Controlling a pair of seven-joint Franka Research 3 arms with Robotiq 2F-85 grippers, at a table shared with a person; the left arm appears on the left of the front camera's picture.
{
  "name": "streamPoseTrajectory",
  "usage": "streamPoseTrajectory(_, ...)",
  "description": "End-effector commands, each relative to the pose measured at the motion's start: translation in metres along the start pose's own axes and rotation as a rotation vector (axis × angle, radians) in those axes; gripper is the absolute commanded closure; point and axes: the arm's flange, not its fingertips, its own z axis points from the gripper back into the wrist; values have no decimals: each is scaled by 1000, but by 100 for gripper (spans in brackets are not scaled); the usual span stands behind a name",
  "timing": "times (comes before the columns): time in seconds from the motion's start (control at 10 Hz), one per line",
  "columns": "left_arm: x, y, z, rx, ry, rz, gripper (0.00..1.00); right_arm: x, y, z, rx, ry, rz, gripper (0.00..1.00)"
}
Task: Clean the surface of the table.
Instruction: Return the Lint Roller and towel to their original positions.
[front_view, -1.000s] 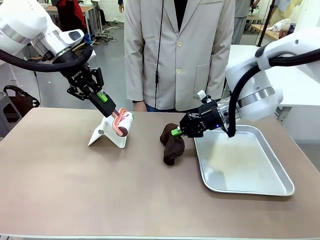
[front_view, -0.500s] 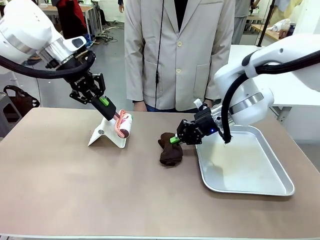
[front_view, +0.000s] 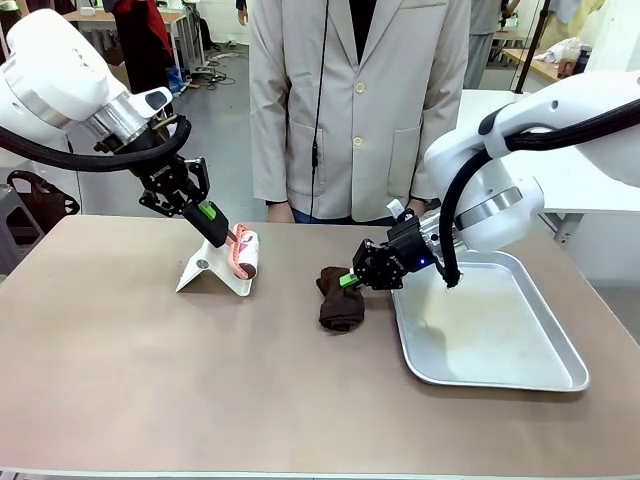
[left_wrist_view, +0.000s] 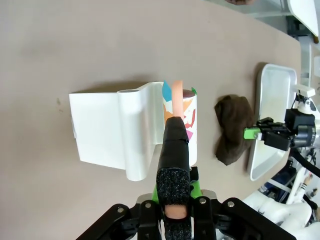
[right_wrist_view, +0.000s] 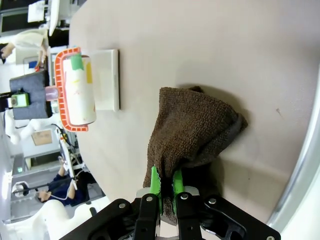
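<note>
The brown-taupe table (front_view: 150, 380) carries a dark brown cloth (front_view: 340, 298) near its middle. My right gripper (front_view: 350, 279) is shut on the cloth's upper edge; in the right wrist view the green pads (right_wrist_view: 156, 181) pinch the cloth (right_wrist_view: 192, 130), which drapes onto the tabletop. My left gripper (front_view: 222, 232) is shut on the orange handle of a lint roller (front_view: 245, 253). The roller is held just above a white stand (front_view: 210, 270). In the left wrist view the roller (left_wrist_view: 186, 120) appears beside the stand (left_wrist_view: 105, 130), beyond my gripper (left_wrist_view: 175, 125).
A shiny metal tray (front_view: 490, 330) lies right of the cloth, under my right arm. A person in a pale jacket stands at the far edge, one hand (front_view: 280, 212) by the table. The front half of the table is bare.
My right gripper has lowered the cloth a little. My left gripper has moved down slightly, tilting the roller more upright over the stand.
</note>
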Motion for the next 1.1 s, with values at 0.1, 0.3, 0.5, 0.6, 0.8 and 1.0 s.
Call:
streamPoseTrajectory(0.1, 2, 2, -11, 31, -16, 52, 78, -4, 3, 3, 3, 5, 11, 89)
streamPoseTrajectory(0.3, 11, 6, -21, 61, 7, 26, 78, -4, 3, 3, 3, 5, 11, 89)
streamPoseTrajectory(0.5, 17, 8, -25, 87, 28, 5, 78, -4, 3, 3, 3, 5, 11, 89)
streamPoseTrajectory(0.6, 18, 8, -27, 93, 34, 5, 78, -4, 3, 3, 3, 5, 11, 89)
streamPoseTrajectory(0.8, 18, 11, -28, 96, 38, 4, 78, -4, 3, 3, 3, 5, 11, 89)
streamPoseTrajectory(1.0, 19, 12, -28, 98, 42, 0, 78, -4, 3, 3, 3, 5, 11, 89)
